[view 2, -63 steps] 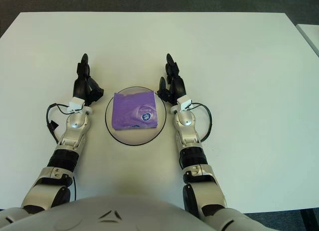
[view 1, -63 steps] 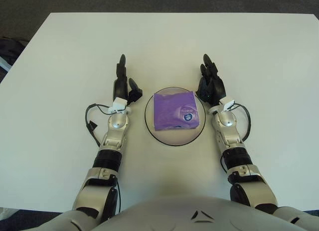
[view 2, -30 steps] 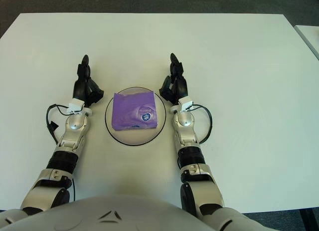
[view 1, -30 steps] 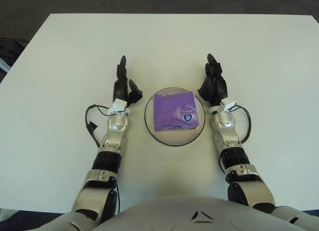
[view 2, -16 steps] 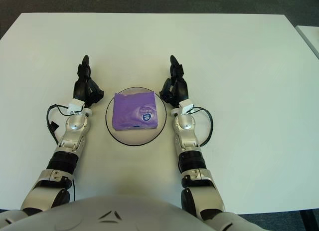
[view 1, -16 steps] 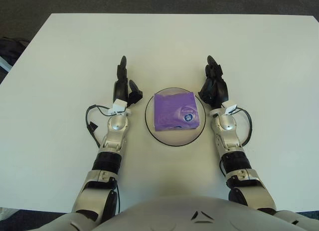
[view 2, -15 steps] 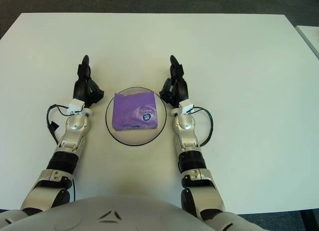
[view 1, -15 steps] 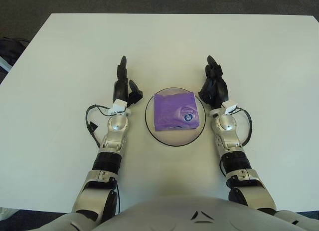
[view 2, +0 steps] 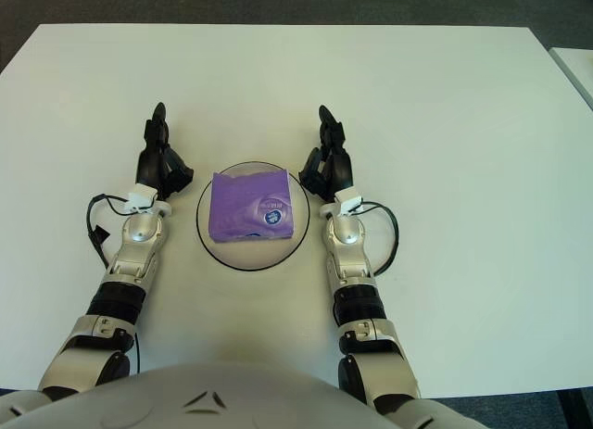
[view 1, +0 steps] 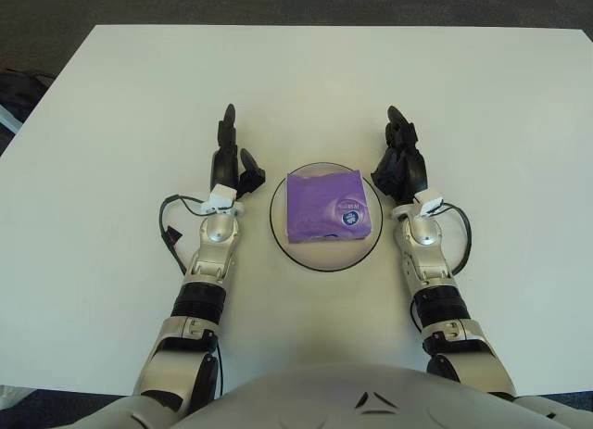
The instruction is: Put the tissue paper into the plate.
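Observation:
A purple tissue packet (view 1: 327, 206) lies flat inside the round clear plate (view 1: 282, 234) at the table's middle. My left hand (view 1: 228, 163) shows just left of the plate, fingers extended and holding nothing. My right hand (view 1: 401, 163) shows just right of the plate, fingers also straight and empty. Neither hand touches the packet.
The white table (view 1: 120, 105) spreads wide on all sides of the plate. Its far edge meets a dark floor (view 1: 296, 3). A black cable (view 1: 170, 227) loops beside my left wrist and another cable (view 1: 458, 239) beside my right wrist.
My right hand has drifted slightly right, away from the plate's rim, and its forearm has straightened. The left hand, packet and plate have stayed put.

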You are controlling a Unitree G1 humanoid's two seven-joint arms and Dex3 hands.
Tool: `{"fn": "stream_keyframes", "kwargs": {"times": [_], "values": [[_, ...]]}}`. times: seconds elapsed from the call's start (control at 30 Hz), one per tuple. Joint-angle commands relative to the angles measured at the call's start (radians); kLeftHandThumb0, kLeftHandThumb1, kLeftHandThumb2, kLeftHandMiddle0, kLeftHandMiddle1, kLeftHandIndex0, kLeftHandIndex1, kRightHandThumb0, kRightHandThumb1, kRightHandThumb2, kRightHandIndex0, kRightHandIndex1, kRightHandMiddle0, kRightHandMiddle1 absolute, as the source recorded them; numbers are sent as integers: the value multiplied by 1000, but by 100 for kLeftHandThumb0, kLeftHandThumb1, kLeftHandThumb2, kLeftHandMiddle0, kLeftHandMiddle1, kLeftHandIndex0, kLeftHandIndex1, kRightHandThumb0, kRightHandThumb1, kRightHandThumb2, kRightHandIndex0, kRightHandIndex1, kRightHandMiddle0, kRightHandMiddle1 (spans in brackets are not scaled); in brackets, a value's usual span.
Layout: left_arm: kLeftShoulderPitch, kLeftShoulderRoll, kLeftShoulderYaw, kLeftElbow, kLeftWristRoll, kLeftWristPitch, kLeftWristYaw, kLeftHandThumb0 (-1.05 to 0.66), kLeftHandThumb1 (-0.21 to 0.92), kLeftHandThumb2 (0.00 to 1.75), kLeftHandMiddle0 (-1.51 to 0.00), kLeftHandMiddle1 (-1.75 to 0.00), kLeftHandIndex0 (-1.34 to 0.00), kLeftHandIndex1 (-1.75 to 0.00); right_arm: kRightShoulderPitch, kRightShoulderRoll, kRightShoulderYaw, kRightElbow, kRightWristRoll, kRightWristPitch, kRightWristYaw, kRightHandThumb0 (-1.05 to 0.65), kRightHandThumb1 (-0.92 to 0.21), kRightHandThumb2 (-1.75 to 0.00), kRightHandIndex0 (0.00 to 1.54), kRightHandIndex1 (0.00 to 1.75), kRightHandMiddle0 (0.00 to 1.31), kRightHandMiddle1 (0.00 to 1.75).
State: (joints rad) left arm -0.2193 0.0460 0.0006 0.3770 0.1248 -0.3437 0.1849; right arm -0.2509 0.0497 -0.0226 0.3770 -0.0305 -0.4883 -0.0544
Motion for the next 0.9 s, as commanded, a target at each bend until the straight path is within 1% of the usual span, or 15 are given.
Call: {"fn": "stream_keyframes", "kwargs": {"times": [0.0, 0.43, 0.87], "values": [[136, -9, -8, 86, 11, 43, -1, -89, 92, 121, -5, 0, 0, -20, 63, -16, -16, 40, -3, 44, -11, -77, -92, -110, 19, 3, 0, 38], [136, -10, -8, 89, 14, 38, 1, -89, 92, 121, -5, 0, 0, -19, 64, -20, -24, 46, 1, 67, -24, -75, -92, -107, 19, 3, 0, 37], [137, -8, -10, 94, 18, 30, 4, -88, 92, 121, -6, 0, 0, -20, 63, -27, -40, 50, 8, 70, -28, -75, -92, -103, 18, 2, 0, 33]]}}
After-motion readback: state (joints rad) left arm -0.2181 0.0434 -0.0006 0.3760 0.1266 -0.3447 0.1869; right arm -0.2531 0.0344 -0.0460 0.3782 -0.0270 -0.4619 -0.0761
